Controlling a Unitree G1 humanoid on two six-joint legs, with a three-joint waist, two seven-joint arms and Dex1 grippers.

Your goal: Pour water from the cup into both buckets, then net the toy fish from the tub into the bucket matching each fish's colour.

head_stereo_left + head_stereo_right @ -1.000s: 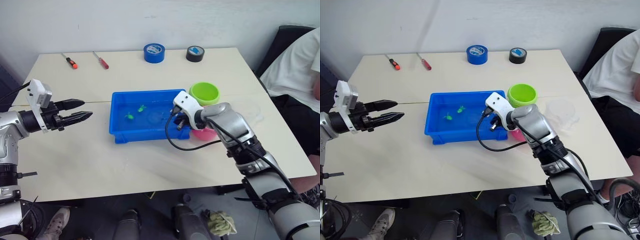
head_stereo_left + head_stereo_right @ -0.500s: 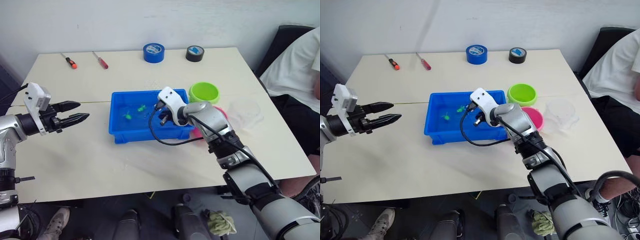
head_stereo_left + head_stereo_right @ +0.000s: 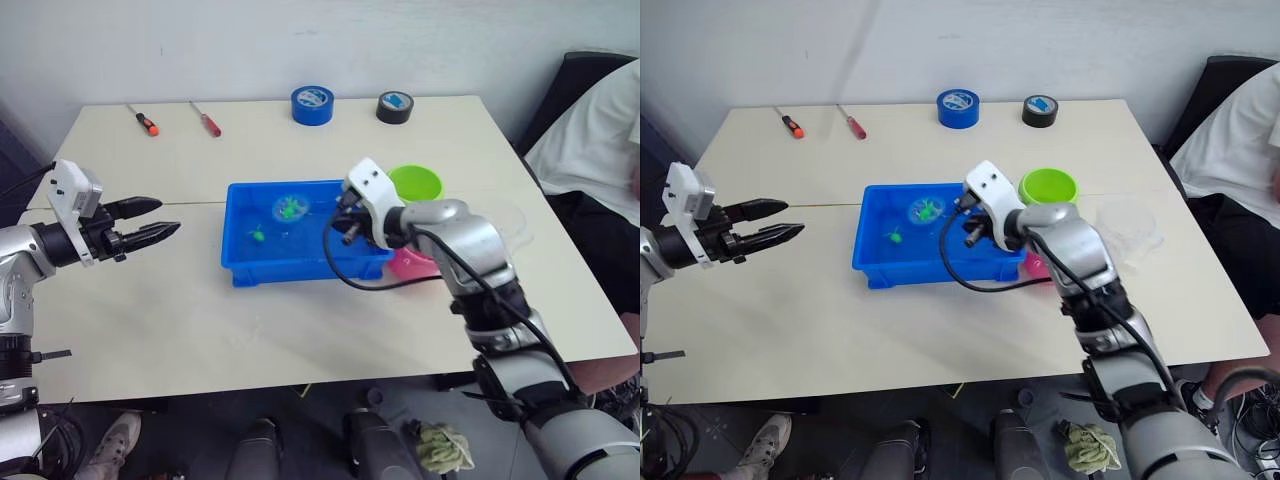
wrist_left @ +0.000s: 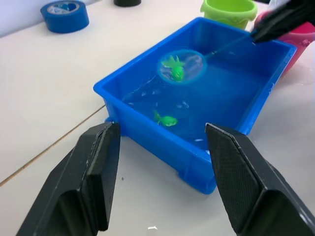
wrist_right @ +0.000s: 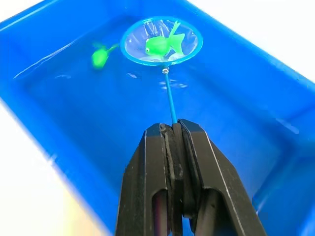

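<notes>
Right gripper [image 5: 177, 129] is clamped fully on thin stick handle of small round blue-rimmed net [image 5: 161, 41], held over shallow rectangular bright blue plastic tub [image 4: 275, 78] w/ one bright green toy fish [image 5: 164, 44] lying in the mesh. A 2nd green fish [image 5: 100, 56] is seen in the tub water nearby. Left gripper [image 4: 162, 162] is part open, nothing held, well apart from tub's left side.

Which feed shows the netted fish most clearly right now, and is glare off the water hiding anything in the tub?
Right wrist view: sharpest; green fish sits in the net, held by the right tool. Left wrist view: only small glints on the water in the tub; second green fish visible. Head views: fish tiny.
</notes>
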